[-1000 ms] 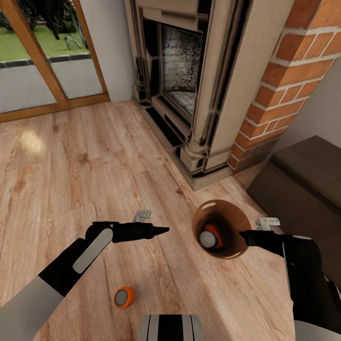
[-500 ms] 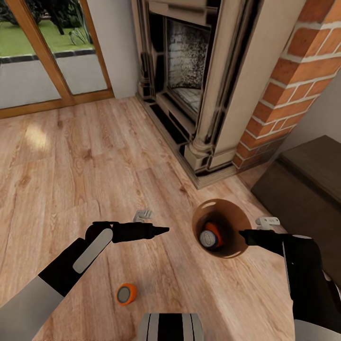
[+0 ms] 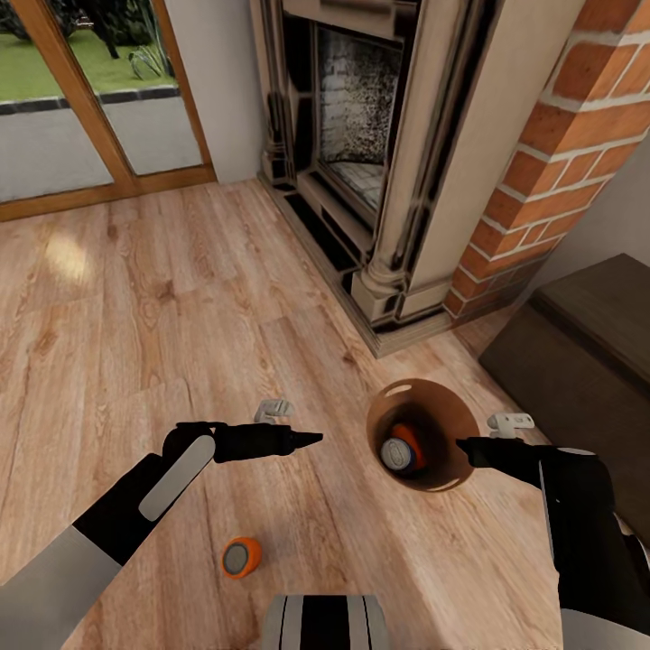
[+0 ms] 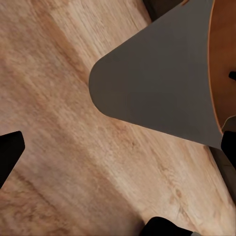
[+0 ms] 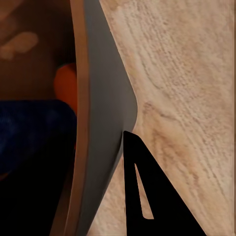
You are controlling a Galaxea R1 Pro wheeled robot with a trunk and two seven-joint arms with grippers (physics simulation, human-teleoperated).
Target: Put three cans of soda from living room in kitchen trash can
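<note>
The tash can [image 3: 444,413], grey outside and copper-brown inside, hangs just above the wood floor with my right gripper [image 3: 478,435] shut on its rim. Inside it lie a dark blue can of soda [image 3: 394,454] and an orange one [image 3: 413,441]. The right wrist view shows one finger [image 5: 142,191] outside the grey wall [image 5: 105,98], with the orange can [image 5: 66,88] and the blue can [image 5: 34,128] within. Another orange can of soda [image 3: 241,557] lies on the floor near my base. My left gripper [image 3: 296,424] is open and holds nothing, left of the bin [image 4: 157,83].
A fireplace [image 3: 361,171] with a red-brick surround [image 3: 551,162] stands ahead. A dark bench [image 3: 578,361] sits at the right. A glass door with a wooden frame [image 3: 99,117] is at the back left. Wood floor [image 3: 135,316] stretches to the left.
The whole view has shifted a little, so the camera moved. Both arms and the held bin keep their places in the picture. The floor can sits slightly higher in view.
</note>
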